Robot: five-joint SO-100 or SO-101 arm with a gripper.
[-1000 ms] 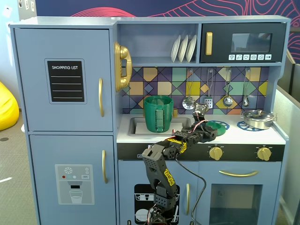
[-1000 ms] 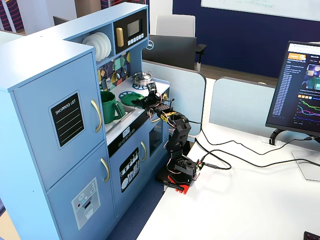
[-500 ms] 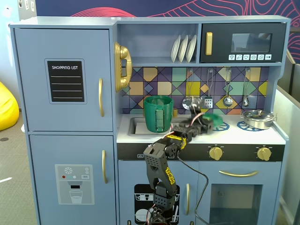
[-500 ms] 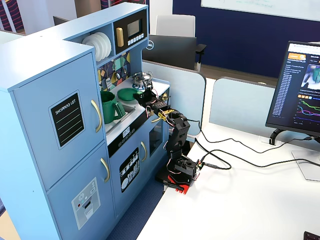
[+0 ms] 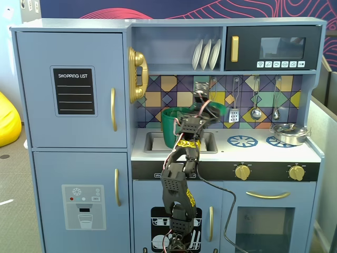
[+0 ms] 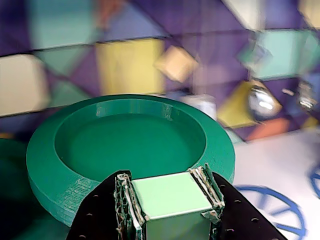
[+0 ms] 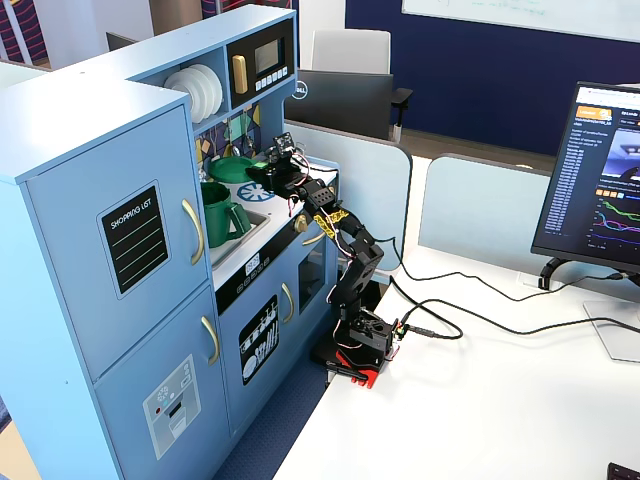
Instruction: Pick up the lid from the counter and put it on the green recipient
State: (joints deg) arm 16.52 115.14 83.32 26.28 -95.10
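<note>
My gripper is shut on the pale-green square knob of the lid, a round dark-green disc with a raised rim. In a fixed view the gripper holds the lid in the air, just right of the green recipient's rim and about level with it. The green recipient is a tall dark-green pot that stands in the sink, partly hidden by my arm. In the other fixed view the lid hangs above and behind the recipient, whose strap handle faces outward.
A shiny silver pot sits on the right burner. Blue burner rings mark the counter. Utensils hang on the tiled back wall. A yellow phone hangs left of the sink. White plates stand on the shelf above.
</note>
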